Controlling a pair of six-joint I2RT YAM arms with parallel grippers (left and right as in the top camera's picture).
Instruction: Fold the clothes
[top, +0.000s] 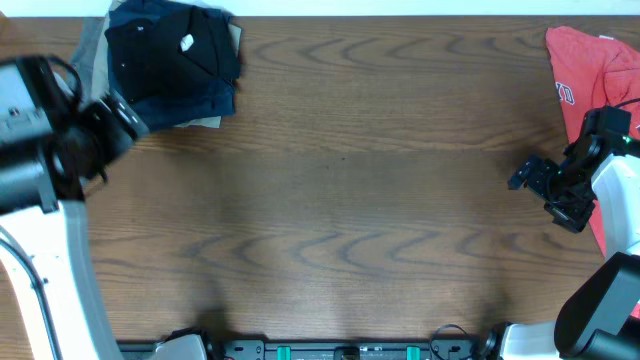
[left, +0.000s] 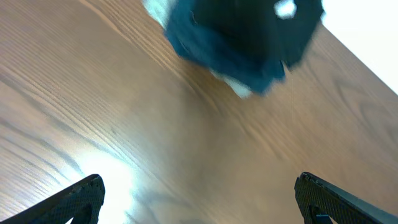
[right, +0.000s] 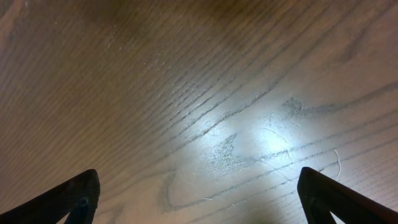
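The black T-shirt (top: 160, 50) lies folded, with a small white logo mark on it, on top of a stack at the table's far left corner. In the left wrist view it (left: 249, 25) is blurred, ahead of the fingers. My left gripper (top: 128, 118) is open and empty, just off the stack's front left corner; its fingers (left: 199, 199) are wide apart over bare wood. My right gripper (top: 527, 177) is open and empty at the right side, its fingers (right: 199, 199) over bare table.
Under the black shirt are dark blue (top: 195, 100), tan and grey folded garments; the blue one also shows in the left wrist view (left: 211, 53). A red T-shirt (top: 590, 65) lies at the far right edge beside the right arm. The wooden table (top: 340, 200) spans the view.
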